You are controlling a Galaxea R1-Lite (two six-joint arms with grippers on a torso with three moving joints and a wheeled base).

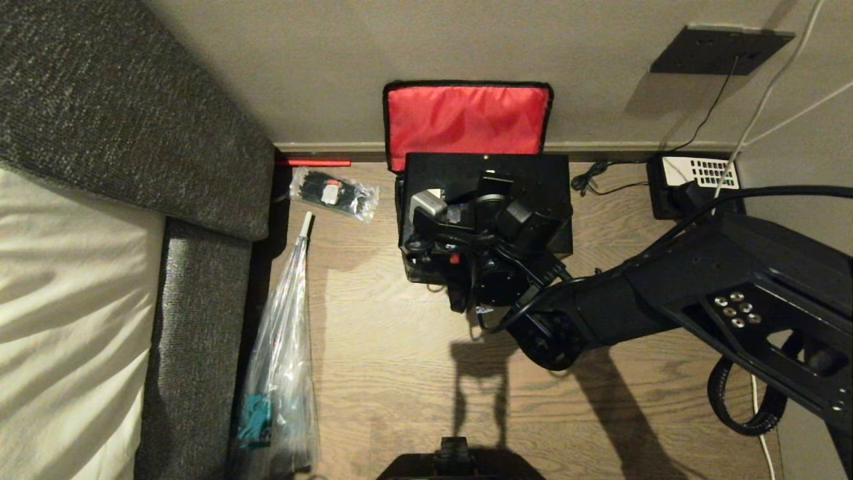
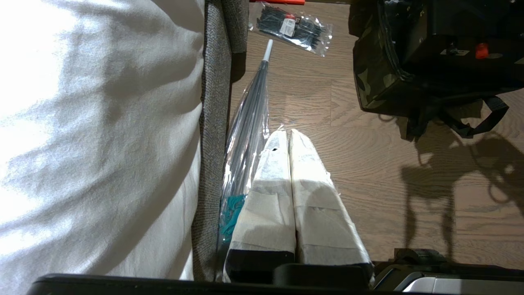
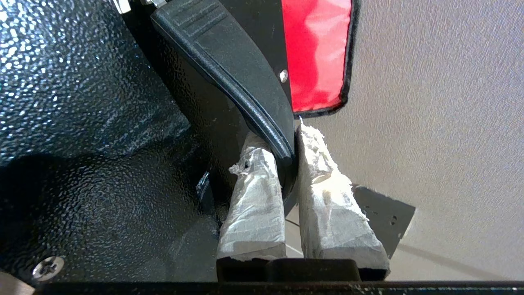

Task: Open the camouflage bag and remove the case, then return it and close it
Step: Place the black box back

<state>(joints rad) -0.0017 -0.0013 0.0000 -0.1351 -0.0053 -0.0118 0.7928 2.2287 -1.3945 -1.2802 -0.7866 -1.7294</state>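
The camouflage bag (image 2: pixel 370 82) stands on the wood floor against the wall, its red-lined lid (image 1: pixel 466 123) folded back against the wall. The black case (image 1: pixel 540 177) fills the bag's opening and hides the interior from above. In the right wrist view its pebbled black side (image 3: pixel 82 102) fills one half of the picture. My right gripper (image 3: pixel 286 151) is shut on the case's black handle (image 3: pixel 229 69), one taped finger on each side. My right arm (image 1: pixel 666 287) reaches in from the right. My left gripper (image 2: pixel 290 135) hangs shut and empty over the floor, beside the sofa.
A grey sofa with a white cushion (image 1: pixel 133 133) borders the left. A clear bag of black ties (image 1: pixel 333 192) and a plastic-sleeved umbrella (image 1: pixel 286 320) lie beside it. A small black and white box (image 1: pixel 696 180) with cables sits right of the bag, below a dark wall plate (image 1: pixel 720 50).
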